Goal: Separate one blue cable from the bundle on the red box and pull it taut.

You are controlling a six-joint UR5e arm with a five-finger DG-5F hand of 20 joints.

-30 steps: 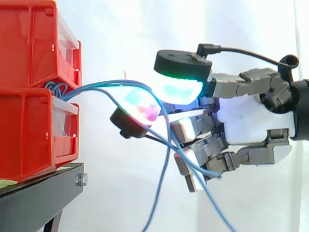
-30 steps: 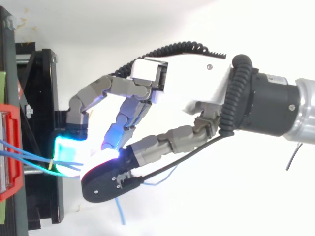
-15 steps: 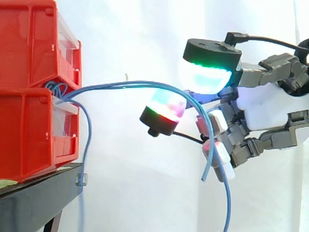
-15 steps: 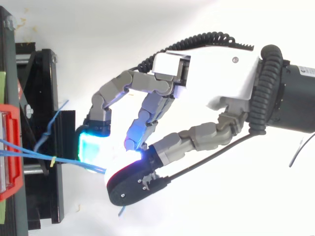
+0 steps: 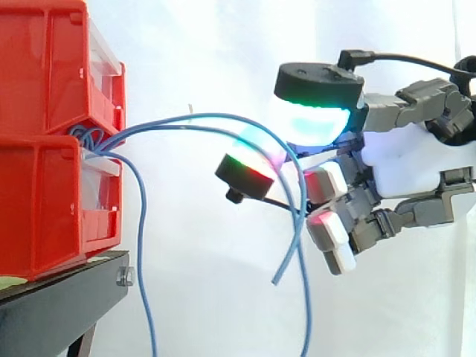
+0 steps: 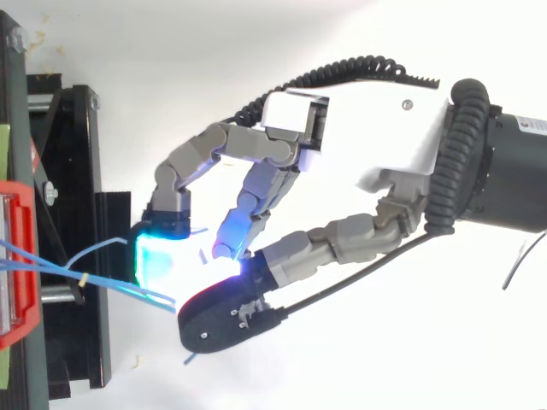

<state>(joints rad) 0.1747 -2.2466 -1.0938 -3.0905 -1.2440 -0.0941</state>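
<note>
Two blue cables [image 5: 208,116] leave the bundle [image 5: 88,137] at the front of the lower red box [image 5: 44,201], at 9 o'clock in the side view. They bow up and across toward 3 o'clock in a slack arch, not a straight line. They run in between two glowing pads [image 5: 316,119] of the robot hand [image 5: 405,167], then drop toward 6 o'clock. One ends loose just below the pads, and the other runs off the bottom edge. A third cable [image 5: 140,245] falls from the bundle straight down beside the box, apart from the robot hand.

The robot hand's fingers are curled, and the upper green-cyan pad and a lower red-green pad are pinching the two cables between them.

From the top, the cables [image 6: 111,284] stretch from the box at 9 o'clock to the cyan pad near the centre. The palm [image 6: 376,137] lies toward 2 o'clock.

A second red box [image 5: 44,67] is stacked on the first, and both sit on a black stand [image 5: 59,305] at 7 o'clock.
</note>
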